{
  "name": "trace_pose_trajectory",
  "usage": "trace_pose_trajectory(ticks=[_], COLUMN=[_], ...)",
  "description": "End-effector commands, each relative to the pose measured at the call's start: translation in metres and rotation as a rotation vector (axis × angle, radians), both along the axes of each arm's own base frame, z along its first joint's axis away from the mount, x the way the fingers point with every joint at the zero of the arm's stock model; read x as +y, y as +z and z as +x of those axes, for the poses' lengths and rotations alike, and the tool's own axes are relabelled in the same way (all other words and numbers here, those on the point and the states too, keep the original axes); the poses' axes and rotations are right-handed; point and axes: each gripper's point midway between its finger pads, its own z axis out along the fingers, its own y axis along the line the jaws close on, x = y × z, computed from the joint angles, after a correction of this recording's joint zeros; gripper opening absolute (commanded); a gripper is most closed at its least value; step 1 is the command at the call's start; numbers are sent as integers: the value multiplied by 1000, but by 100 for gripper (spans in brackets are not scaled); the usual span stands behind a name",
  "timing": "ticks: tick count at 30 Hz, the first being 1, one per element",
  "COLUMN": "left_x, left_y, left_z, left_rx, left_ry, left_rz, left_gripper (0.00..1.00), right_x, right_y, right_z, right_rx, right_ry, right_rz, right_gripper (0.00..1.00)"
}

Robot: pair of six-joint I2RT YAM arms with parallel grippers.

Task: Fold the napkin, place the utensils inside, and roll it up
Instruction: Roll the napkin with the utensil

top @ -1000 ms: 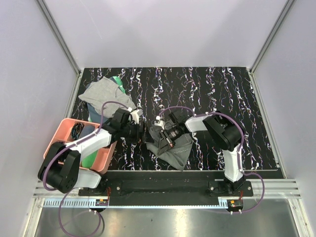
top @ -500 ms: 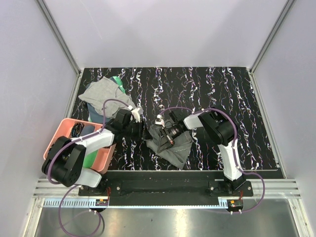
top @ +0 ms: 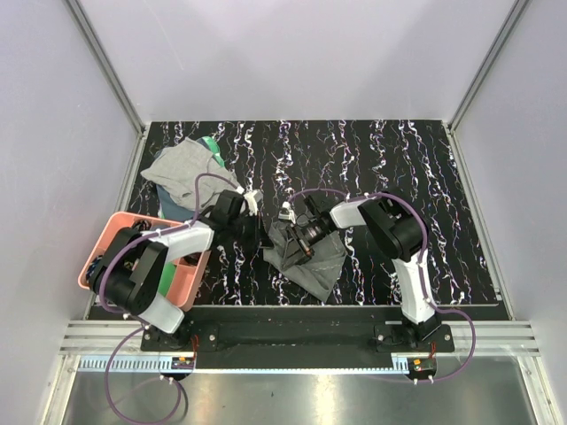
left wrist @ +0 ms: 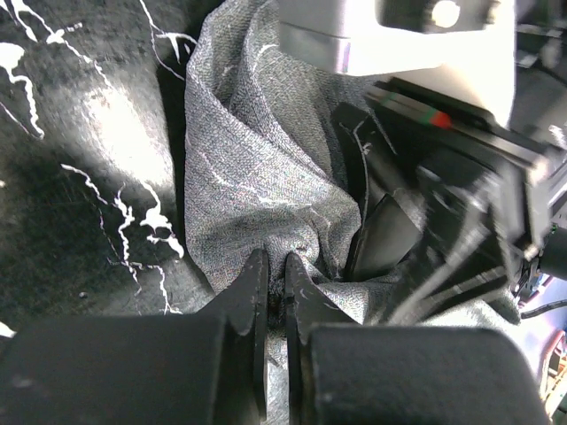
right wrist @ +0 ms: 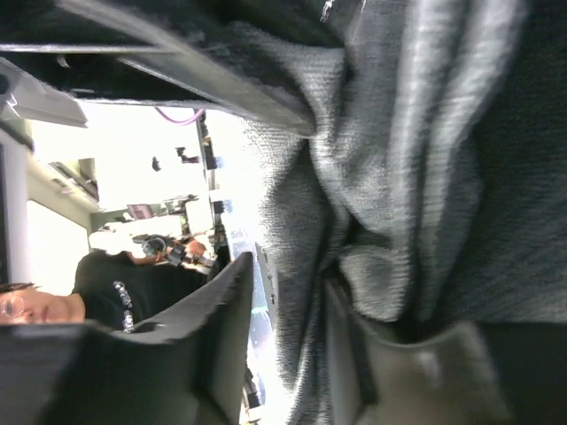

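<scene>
Napkin point(left wrist: 257, 159) pinched by left pincer point(left wrist: 276, 262)

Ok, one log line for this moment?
left pincer: shut on napkin fold | right pincer: napkin between jaws, grip unclear | utensils: none seen

- My left arm point(top: 182, 241) reaches low, forward and to the right. The left gripper point(left wrist: 276, 266) is pinched tight on the napkin point(left wrist: 257, 168).
- My right arm point(top: 390, 232) rises, then bends left. The right gripper point(right wrist: 282, 301) has its jaws parted, probably loose; the view is cramped.
</scene>
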Motion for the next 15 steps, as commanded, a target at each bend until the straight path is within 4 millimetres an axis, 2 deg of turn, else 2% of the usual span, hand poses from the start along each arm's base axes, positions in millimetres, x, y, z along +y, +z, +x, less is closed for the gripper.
trace_pose_trajectory(ticks=[1, 7, 9, 10, 11, 12, 14, 15], left_x=[11, 12, 12, 11, 10, 10, 7, 7], left_y=[-17, -22, -25, -24, -24, -26, -24, -24], left_z=[2, -1, -1, -1, 0, -1, 0, 0], left_rx=[54, 114, 130, 134, 138, 148, 154, 159], left_ry=[8, 5, 5, 5, 7, 5, 3, 2], left_rz=[105, 131, 137, 137, 134, 133, 123, 124], left_gripper=[0, 0, 0, 0, 0, 0, 0, 0], right_x=[3, 0, -8, -9, -13, -17, -20, -24], right_y=[14, 44, 44, 58, 57, 69, 70, 81], right_z=[27, 56, 68, 69, 67, 76, 67, 73], right_rx=[-178, -421, -526, -608, -642, -735, -829, -930], right_ry=[-63, -162, -209, -216, -228, -275, -272, -312], right_rz=[-69, -147, -213, -202, -224, -242, -267, -303], right_gripper=[51, 59, 61, 63, 66, 67, 71, 73])
